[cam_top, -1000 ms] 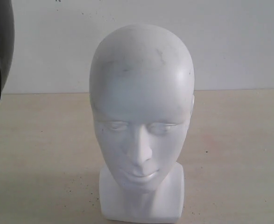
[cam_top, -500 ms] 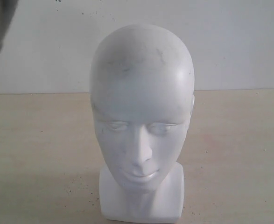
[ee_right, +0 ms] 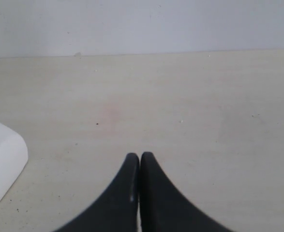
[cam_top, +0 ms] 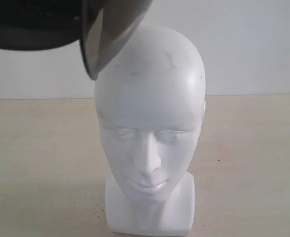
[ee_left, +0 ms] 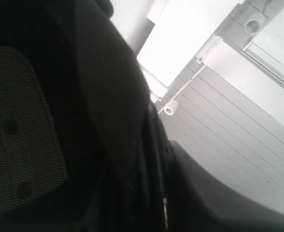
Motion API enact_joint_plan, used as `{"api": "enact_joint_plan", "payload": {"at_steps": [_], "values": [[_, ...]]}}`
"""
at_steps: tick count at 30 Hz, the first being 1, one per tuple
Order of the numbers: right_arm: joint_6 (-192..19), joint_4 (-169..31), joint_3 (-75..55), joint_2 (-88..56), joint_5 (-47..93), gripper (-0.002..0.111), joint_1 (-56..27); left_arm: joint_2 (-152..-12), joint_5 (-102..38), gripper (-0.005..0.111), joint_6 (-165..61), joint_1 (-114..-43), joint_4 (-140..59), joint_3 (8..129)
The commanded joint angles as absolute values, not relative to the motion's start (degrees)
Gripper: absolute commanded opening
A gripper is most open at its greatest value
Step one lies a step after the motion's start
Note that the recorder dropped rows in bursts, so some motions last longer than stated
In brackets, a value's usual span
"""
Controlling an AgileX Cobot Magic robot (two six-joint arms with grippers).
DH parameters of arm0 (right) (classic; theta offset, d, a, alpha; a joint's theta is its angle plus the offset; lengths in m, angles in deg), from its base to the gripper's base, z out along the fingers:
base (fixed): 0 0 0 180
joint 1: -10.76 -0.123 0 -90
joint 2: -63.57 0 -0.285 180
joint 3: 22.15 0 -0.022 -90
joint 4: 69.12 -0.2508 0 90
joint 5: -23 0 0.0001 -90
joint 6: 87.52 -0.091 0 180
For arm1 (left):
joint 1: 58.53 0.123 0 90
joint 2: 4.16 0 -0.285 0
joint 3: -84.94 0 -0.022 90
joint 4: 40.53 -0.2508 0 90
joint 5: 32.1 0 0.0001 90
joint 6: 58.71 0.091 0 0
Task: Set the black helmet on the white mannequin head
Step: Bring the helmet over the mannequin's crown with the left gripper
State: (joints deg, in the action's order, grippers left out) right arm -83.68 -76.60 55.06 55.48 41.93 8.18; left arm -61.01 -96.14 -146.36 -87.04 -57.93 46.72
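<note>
With the right claw [ee_right: 140,162] clenched empty and the left claw's grip hidden, the tilted black helmet [cam_top: 46,24] could catch the white mannequin head [cam_top: 149,128] and tip it.

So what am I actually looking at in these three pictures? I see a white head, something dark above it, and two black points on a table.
This is a robot with two arms, each ending in a gripper, and three cameras. One camera stands off the arms and faces the smooth glossy white mannequin head, which stands on a pale beige table. The dark shape in that picture's upper left is the matte black helmet with its smoky tinted visor, up in the air beside the head's crown, not yet on it. The other two cameras ride on the arms' wrists. The left one is about half filled by the helmet's dark padded inside, so its gripper cannot be made out. The right one shows the right gripper: those two black points are its fingers, pressed together and holding nothing, above the table near the head's white base.
</note>
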Motion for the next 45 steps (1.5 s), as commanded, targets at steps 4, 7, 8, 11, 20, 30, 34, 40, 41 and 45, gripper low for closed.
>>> {"api": "enact_joint_plan", "payload": {"at_steps": [4,7,8,11,20,30,34,40,41,45], "values": [[-84.61,-80.43,55.07,55.78,32.3,0.0,8.08,-61.2,-102.06,0.004,-146.51,-87.08,-57.03,49.14],[-84.61,-86.57,55.07,55.78,27.14,0.0,8.08,-62.49,-102.06,0.004,-146.62,-87.08,-57.03,49.14],[-84.61,-87.94,55.07,55.78,26.02,0.0,8.08,-62.88,-102.06,0.004,-146.72,-87.08,-57.03,49.14],[-84.93,-90.73,55.07,55.78,24.45,0.0,8.08,-63.97,-102.06,0.004,-147.74,-87.08,-57.96,49.79],[-90.31,-92.78,55.07,55.78,18.8,0.0,7.68,-68.9,-102.06,0.004,-147.63,-87.08,-65.25,55.43],[-80.14,-92.36,36.42,49.92,29.43,0.0,6.13,-76.95,-102.06,0.004,-147.27,-87.21,-65.21,59.46],[-76.09,-92.24,25.39,40.64,34.33,0.0,6.13,-79.69,-102.06,0.004,-147.89,-87.21,-65.21,61.99],[-73.84,-91.09,8.28,26.43,39.43,0.0,6.13,-82.88,-102.06,0.004,-147.36,-87.21,-64.53,63.76],[-72.82,-90.97,5.32,24.53,40.63,0.0,6.13,-83.52,-102.06,0.004,-147.22,-87.21,-64.25,63.76],[-71.16,-89.06,-4.72,18.93,46.09,0.0,6.13,-85.85,-102.06,0.004,-146.7,-87.21,-63.65,63.76]]}}
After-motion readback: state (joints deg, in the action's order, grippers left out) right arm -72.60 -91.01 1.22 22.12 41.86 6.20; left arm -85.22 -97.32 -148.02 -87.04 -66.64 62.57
